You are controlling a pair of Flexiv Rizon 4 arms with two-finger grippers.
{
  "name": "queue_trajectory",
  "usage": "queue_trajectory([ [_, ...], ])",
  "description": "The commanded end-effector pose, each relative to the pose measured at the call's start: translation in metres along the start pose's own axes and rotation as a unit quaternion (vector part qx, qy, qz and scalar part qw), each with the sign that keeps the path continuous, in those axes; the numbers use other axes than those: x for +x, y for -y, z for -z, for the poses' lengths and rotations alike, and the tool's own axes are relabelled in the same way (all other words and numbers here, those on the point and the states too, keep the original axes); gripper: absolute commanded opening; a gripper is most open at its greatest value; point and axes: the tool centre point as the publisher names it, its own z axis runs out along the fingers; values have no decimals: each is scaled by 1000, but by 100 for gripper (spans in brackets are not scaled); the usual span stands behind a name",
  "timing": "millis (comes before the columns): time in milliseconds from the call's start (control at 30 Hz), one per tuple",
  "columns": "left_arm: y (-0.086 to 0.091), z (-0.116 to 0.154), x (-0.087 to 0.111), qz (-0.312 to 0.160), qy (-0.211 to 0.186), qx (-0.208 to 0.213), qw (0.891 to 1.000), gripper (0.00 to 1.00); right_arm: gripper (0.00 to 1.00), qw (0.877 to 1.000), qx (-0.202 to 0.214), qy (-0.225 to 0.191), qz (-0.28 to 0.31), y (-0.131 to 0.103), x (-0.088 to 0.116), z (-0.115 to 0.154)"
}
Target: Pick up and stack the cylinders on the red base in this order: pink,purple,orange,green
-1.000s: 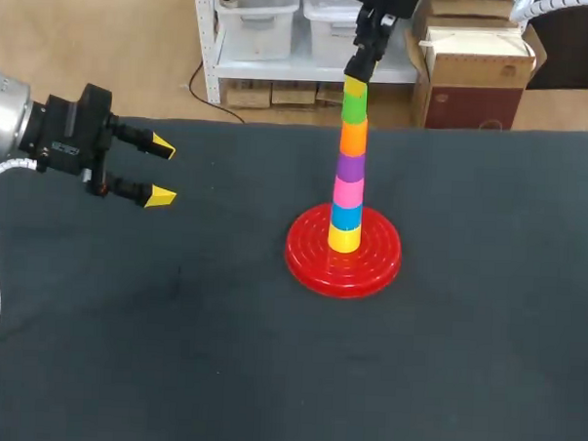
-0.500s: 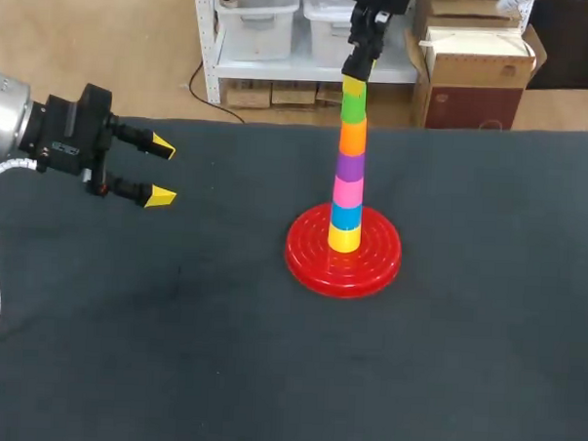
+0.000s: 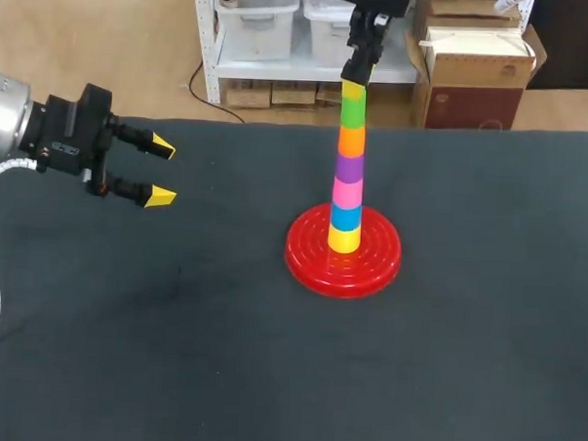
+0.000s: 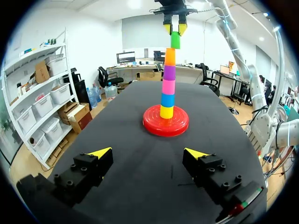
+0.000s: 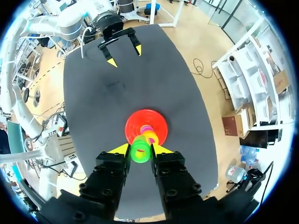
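Shifted slightly leftward, the right gripper [image 3: 353, 87] has its fingers clamped on the top of the green cylinder [image 3: 353, 109], which crowns the stack on the red base [image 3: 302, 252]; the left gripper [image 3: 160, 172] hovers well apart, fingers spread

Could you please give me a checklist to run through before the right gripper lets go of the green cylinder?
1. Order going up from the base: yellow, blue, pink, purple, orange, green: ok.
2. Green rests on orange with no visible gap: ok.
3. Cylinders stand in a straight, upright column: not ok, green sits off to one side.
4. Right gripper has both fingers on green: ok.
5. Left gripper is open and well apart from the base: ok.
6. Green is seated fully down: cannot tell.
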Motion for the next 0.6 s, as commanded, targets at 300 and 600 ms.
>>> queue_trajectory([
  [300,0,1,1,-1,1,0,1000,100,0,1000,15,-7,-15,8,8,-18],
  [600,0,1,1,-1,1,0,1000,100,0,999,30,1,-14,18,6,-10],
])
